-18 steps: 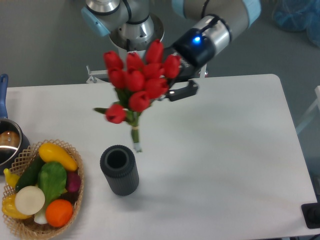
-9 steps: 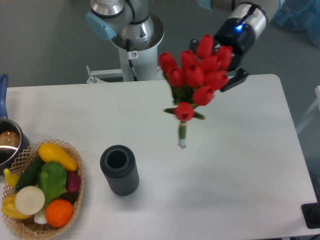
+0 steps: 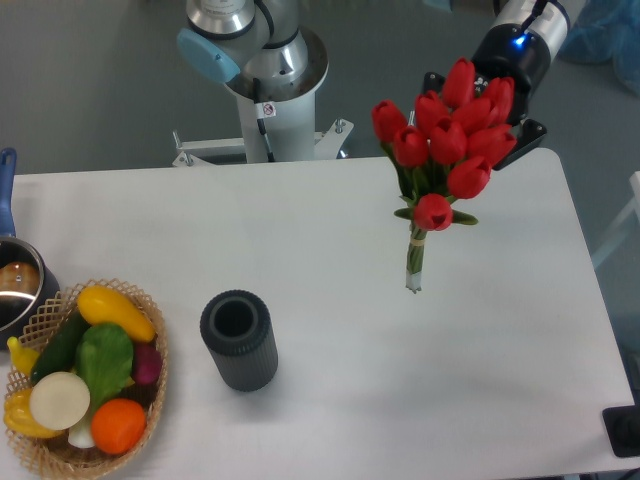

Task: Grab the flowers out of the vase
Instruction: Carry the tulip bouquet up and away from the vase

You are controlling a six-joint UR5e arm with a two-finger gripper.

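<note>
At the left edge: a metal pot with a blue handle, cut off by the frame, and just below it a wicker basket of coloured fruit and vegetables; neither belongs to the job.
Left of centre: the vase stands upright on the white table, its round mouth empty and nothing touching it.
Centre back: the arm's base column rises behind the table's far edge.
Right, high up: the flowers hang in the air well apart from the vase, red heads uppermost, the tied stems pointing down with their tip clear of the table.
Upper right: the gripper is mostly hidden behind the blooms; only dark parts show at either side. The bunch hangs from nothing else, so I judge the fingers are clamped on it near the heads, though the contact itself is out of sight.
Stage: the lift looks done; the arm is still carrying the bunch to the right, away from the vase.
Doing it well: keep the squeeze even, avoid sudden swings, since a long bunch held near the top can sway or slip.
Risk: the stems dragging on the table if the arm dips.
</note>
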